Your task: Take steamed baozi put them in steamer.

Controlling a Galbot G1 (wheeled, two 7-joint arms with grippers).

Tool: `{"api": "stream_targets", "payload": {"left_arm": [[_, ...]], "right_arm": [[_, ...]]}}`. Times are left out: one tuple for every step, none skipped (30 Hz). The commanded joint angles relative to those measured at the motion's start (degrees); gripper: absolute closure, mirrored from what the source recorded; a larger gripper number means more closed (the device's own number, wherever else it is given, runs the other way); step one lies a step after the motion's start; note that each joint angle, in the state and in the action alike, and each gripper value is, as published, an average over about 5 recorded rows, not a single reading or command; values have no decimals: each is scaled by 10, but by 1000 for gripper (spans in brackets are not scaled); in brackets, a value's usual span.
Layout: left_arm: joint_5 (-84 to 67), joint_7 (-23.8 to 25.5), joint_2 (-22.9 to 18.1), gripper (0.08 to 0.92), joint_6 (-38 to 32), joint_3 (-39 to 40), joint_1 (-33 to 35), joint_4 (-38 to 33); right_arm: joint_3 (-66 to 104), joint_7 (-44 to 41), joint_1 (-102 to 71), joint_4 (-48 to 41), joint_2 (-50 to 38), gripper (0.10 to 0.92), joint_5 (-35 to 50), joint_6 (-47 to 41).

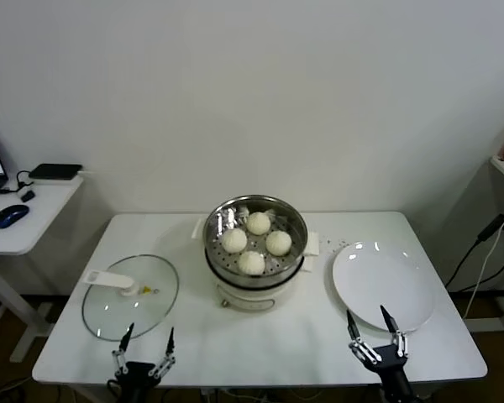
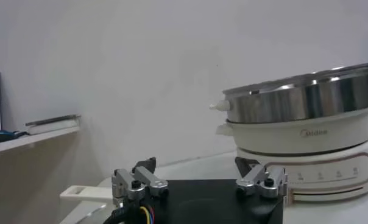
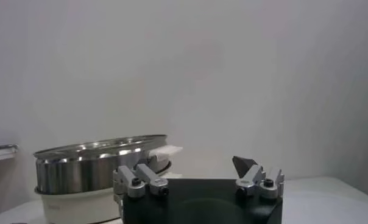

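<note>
Four steamed baozi (image 1: 255, 242) sit inside the steamer (image 1: 254, 279) at table centre (soft, light, best cupped gently round their sides), while left gripper (image 1: 148, 339) and right gripper (image 1: 369, 323) wait spread and empty at the near edge.

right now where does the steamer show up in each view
Head view: steamer sits mid-table, holding four baozi.
Left wrist view: its steel wall fills the picture's right side.
Right wrist view: it sits at the picture's left.
Shared landmark: the steamer's shiny steel rim.
</note>
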Motion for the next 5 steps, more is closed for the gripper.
{"api": "stream_targets", "payload": {"left_arm": [[1, 0, -16, 177, 1, 1, 0, 0], [0, 0, -16, 177, 1, 1, 0, 0], [0, 0, -16, 177, 1, 0, 0, -1], [0, 0, -16, 177, 1, 0, 0, -1], [0, -1, -16, 177, 1, 0, 0, -1]], "right_arm": [[-6, 4, -3, 1, 0, 203, -2, 3], [-6, 4, -3, 1, 0, 203, -1, 3], [-6, 4, -4, 0, 0, 203, -1, 3], [-6, 4, -4, 0, 0, 203, -1, 4], [-6, 4, -4, 0, 0, 203, -1, 4]]}}
